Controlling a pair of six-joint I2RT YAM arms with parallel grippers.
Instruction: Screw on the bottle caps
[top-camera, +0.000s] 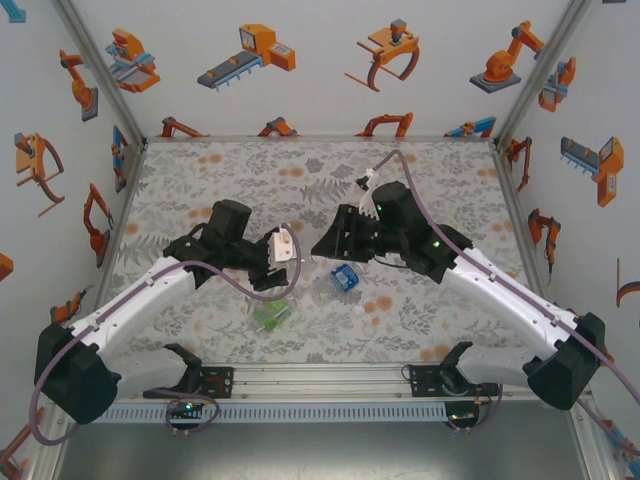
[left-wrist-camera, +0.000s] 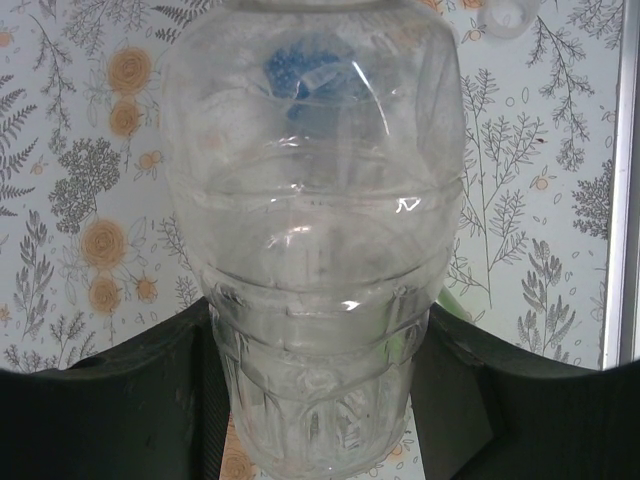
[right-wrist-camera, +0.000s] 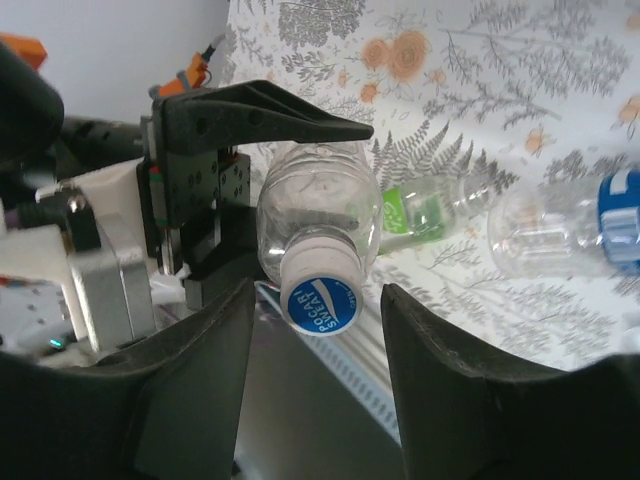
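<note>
My left gripper (top-camera: 272, 258) is shut on the base of a plain clear bottle (left-wrist-camera: 315, 230), held off the table and pointing toward the right arm. A whitish cap with a blue top (right-wrist-camera: 321, 292) sits on that bottle's neck. My right gripper (right-wrist-camera: 318, 330) stands open around the cap, with a gap on each side. In the top view the right gripper (top-camera: 328, 240) faces the bottle (top-camera: 285, 248). A blue-labelled bottle (top-camera: 345, 278) and a green-labelled bottle (top-camera: 270, 313) lie on the table. A loose cap (top-camera: 358, 311) lies near them.
The floral tablecloth (top-camera: 220, 180) spreads to the back. Walls with robot pictures close in three sides. A metal rail (top-camera: 320, 378) runs along the near edge between the arm bases. The lying bottles sit below and between the grippers.
</note>
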